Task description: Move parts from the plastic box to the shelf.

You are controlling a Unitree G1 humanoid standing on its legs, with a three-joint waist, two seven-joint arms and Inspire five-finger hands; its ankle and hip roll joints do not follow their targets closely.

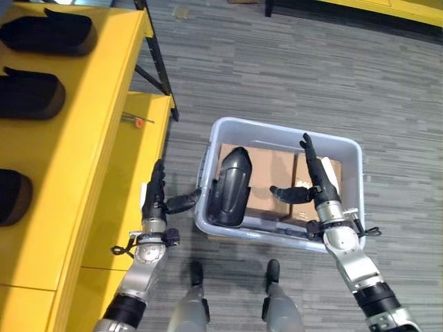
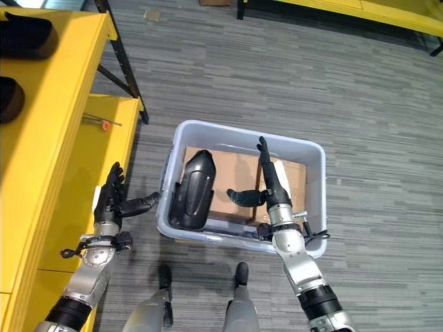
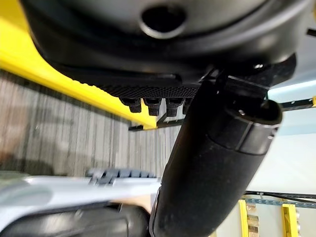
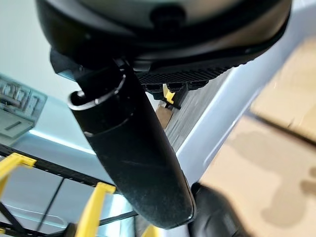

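A grey plastic box (image 1: 349, 149) stands on the floor. Inside it a long black moulded part (image 1: 231, 185) leans against the left wall, on top of brown cardboard (image 1: 271, 169). My left hand (image 1: 156, 193) is open just outside the box's left wall, fingers straight up, thumb (image 1: 184, 202) pointing at the wall. My right hand (image 1: 317, 176) is open over the right half of the box, fingers straight, thumb (image 1: 284, 193) pointing toward the black part. Neither hand touches the part. The yellow shelf (image 1: 83, 124) on the left carries three similar black parts (image 1: 31, 97).
A lower yellow shelf level (image 1: 135, 159) sits beside the box, with a small orange-tipped tool (image 1: 138, 121) on it. A black diagonal brace (image 1: 156, 59) of the shelf frame reaches the grey carpet floor behind the box. Another yellow rack (image 1: 387, 8) runs along the far edge.
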